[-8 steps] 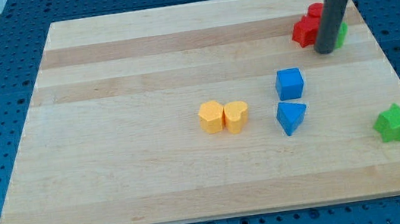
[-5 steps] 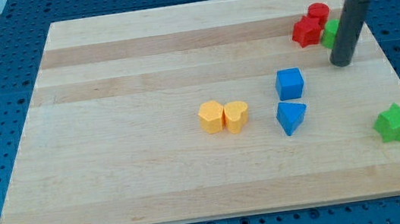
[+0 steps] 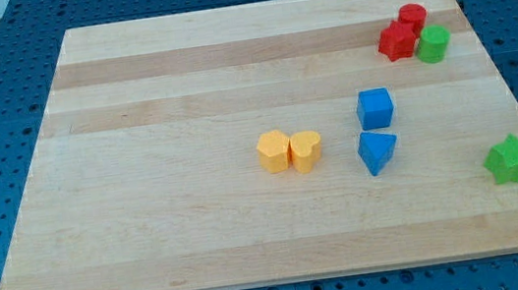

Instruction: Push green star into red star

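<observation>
The green star (image 3: 510, 159) lies near the board's right edge, toward the view's bottom. The red star (image 3: 396, 40) lies at the view's top right, touching a red cylinder (image 3: 412, 17) above it and a green cylinder (image 3: 433, 44) on its right. The two stars are far apart. My tip and rod do not show in the view.
A blue cube (image 3: 374, 108) and a blue triangular block (image 3: 377, 150) sit between the stars, left of the green star. A yellow hexagonal block (image 3: 274, 151) and a yellow heart-shaped block (image 3: 306, 150) touch near the middle. The wooden board (image 3: 184, 95) rests on a blue pegboard table.
The rod moved from beside the red star and green cylinder toward the view's right and bottom, then left the view. No block has moved.
</observation>
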Controlling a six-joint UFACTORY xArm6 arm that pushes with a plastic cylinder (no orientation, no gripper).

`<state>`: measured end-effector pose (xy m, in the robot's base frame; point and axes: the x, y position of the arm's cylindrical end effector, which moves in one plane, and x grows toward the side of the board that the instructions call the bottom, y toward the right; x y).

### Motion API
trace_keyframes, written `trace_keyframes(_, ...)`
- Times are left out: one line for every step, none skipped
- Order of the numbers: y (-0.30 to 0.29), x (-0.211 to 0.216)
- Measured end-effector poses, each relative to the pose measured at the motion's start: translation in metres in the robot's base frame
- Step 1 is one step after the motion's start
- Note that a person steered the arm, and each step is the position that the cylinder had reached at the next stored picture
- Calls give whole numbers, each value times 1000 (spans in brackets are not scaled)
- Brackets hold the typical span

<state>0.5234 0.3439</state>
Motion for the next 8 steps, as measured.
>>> trace_keyframes(0,35)
trace_keyframes(0,62)
trace_keyframes(-49,63)
trace_keyframes(-64,59)
trace_keyframes(-65,-17)
trace_keyframes(-68,-28)
trace_keyframes(-83,-43)
trace_keyframes(-68,-23)
